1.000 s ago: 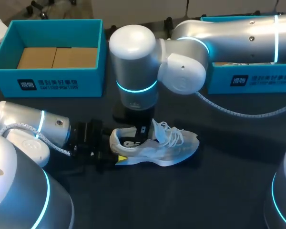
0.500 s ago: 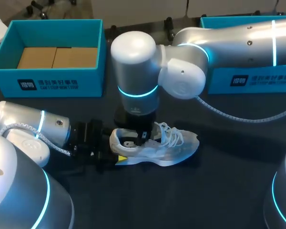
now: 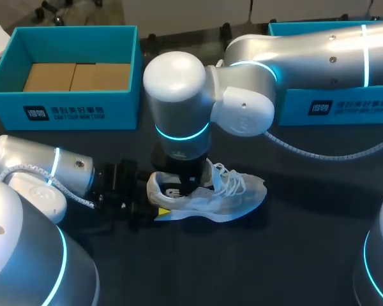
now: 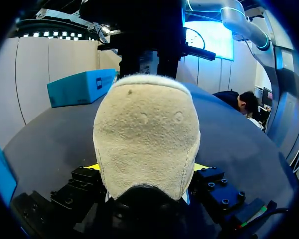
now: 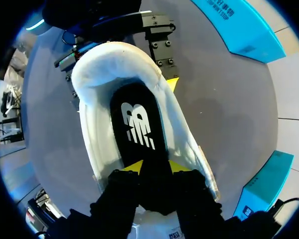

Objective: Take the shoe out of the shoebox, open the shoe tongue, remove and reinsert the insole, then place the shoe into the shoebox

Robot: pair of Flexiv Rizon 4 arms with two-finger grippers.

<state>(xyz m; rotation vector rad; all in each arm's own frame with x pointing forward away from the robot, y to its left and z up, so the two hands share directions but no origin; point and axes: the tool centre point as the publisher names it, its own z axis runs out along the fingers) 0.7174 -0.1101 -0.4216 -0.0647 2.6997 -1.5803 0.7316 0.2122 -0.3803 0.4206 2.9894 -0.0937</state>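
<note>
A white running shoe (image 3: 207, 194) sits on the dark bench (image 3: 293, 255), near the middle and outside both boxes, with its heel to the left and its toe to the right. The upper is pale mesh with a thick white sole, and loose white laces (image 3: 226, 178) are bunched over the forefoot. In the left wrist view the heel (image 4: 147, 134) shows as a rounded cream panel with a soft, napped surface.

The left pincer (image 4: 147, 169) is clamped on the shoe at the heel, one yellow tip pressed against each side. The left arm (image 3: 45, 169) lies low along the bench at the near left.

The right arm (image 3: 306, 51) comes in from the far right and its wrist stands upright over the shoe's opening. In the right wrist view a black insole (image 5: 137, 129) with a white logo lies inside the white collar. One end of the insole runs up between the yellow tips of the right pincer (image 5: 154, 167), which is closed on it from both sides.

A teal shoebox (image 3: 64, 102) stands open at the far left, showing a brown cardboard floor. A second teal box (image 3: 332, 105) stands at the far right, partly hidden by the right arm.
</note>
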